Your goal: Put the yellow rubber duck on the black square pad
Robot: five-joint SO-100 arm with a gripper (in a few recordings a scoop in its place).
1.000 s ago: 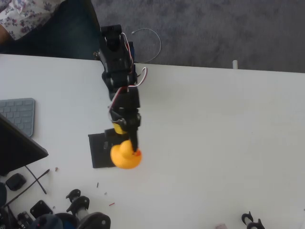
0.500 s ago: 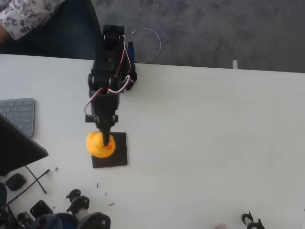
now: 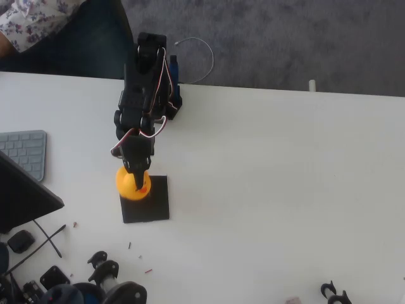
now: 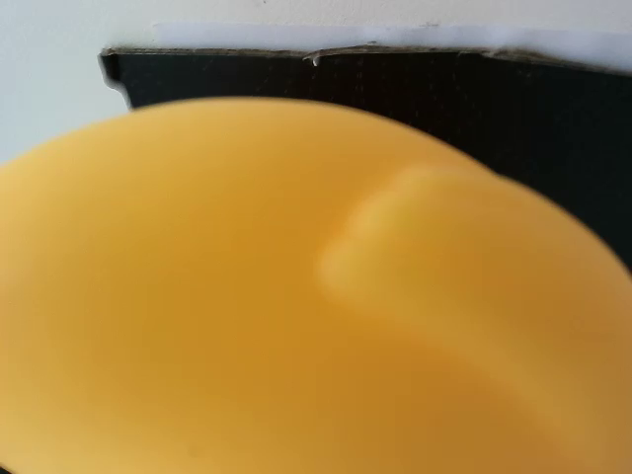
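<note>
Arm reaching down-frame, gripper (image 3: 137, 179) clasping yellow rubber duck (image 3: 130, 185), over black square pad (image 3: 149, 206)

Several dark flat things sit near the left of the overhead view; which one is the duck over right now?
The black square pad, just below the hand. The yellow rubber duck overlaps its upper left corner; the grey keyboard and dark slab sit further left.

A white table (image 3: 285, 190) fills the near part of the overhead view under bright, even light. Beyond its far edge lies grey carpet (image 3: 297, 38). At the far left sits a person in a floral sleeve (image 3: 28, 22) beside dark fabric.
</note>
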